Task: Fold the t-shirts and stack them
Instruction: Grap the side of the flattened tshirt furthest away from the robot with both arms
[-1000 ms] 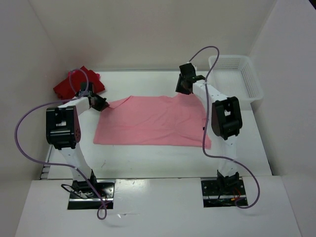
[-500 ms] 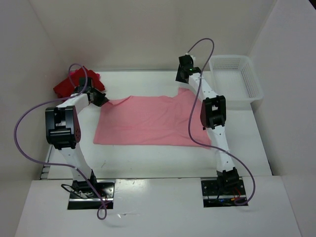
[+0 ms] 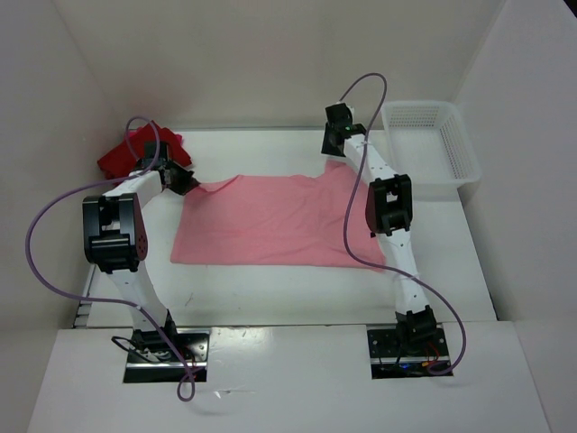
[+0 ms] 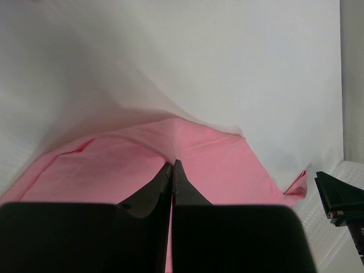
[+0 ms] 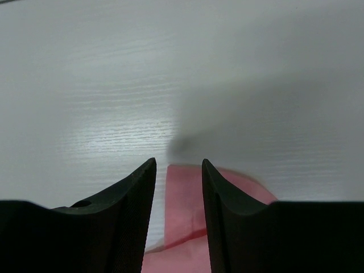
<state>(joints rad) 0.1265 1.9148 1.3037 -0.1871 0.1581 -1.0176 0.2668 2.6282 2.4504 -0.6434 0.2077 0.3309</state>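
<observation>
A pink t-shirt [image 3: 270, 221] lies spread flat across the middle of the table. My left gripper [image 3: 187, 185] is shut on the shirt's far left corner, and the cloth [image 4: 227, 170] rises in a fold up to the closed tips of that gripper [image 4: 172, 165]. My right gripper [image 3: 332, 152] hangs open over the shirt's far right corner. In the right wrist view that corner [image 5: 185, 193] shows between the spread jaws of the gripper [image 5: 178, 165], ungripped. A red t-shirt [image 3: 117, 161] lies crumpled at the far left, partly behind the left arm.
A white mesh basket [image 3: 433, 144] stands at the far right corner of the table. White walls close in the table on three sides. Purple cables loop from both arms.
The right arm has lowered its gripper over the shirt's far right corner. The left gripper has closed on the far left corner and shifted slightly away.
</observation>
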